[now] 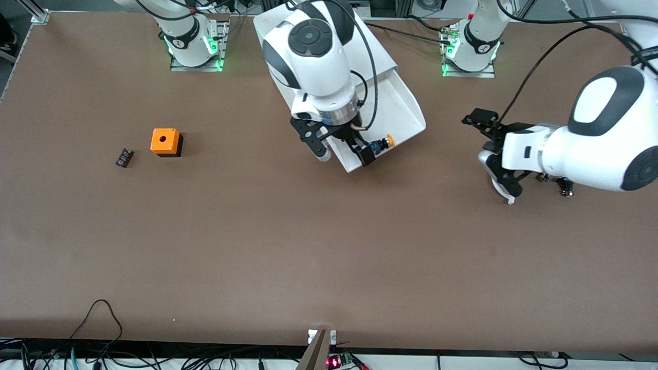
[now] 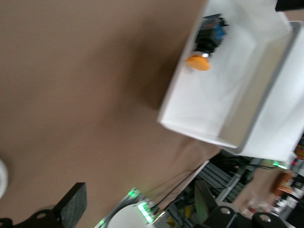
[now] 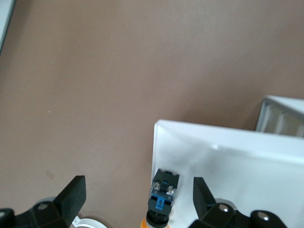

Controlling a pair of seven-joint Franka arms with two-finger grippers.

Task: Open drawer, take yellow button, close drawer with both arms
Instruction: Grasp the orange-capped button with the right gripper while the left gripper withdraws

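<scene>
The right gripper (image 1: 343, 149) is held spread wide over the front corner of the pulled-out drawer (image 1: 406, 110), gripping nothing. The button (image 1: 381, 144) is seen lying on its side in that corner, between the fingers, one of them just beside its blue base; its orange cap faces away from the gripper. The left gripper (image 1: 501, 156) waits over bare table toward the left arm's end, wide open and empty.

High front camera facing the robots, both wrist cameras close, sharing the drawer (image 1: 396, 110).
</scene>
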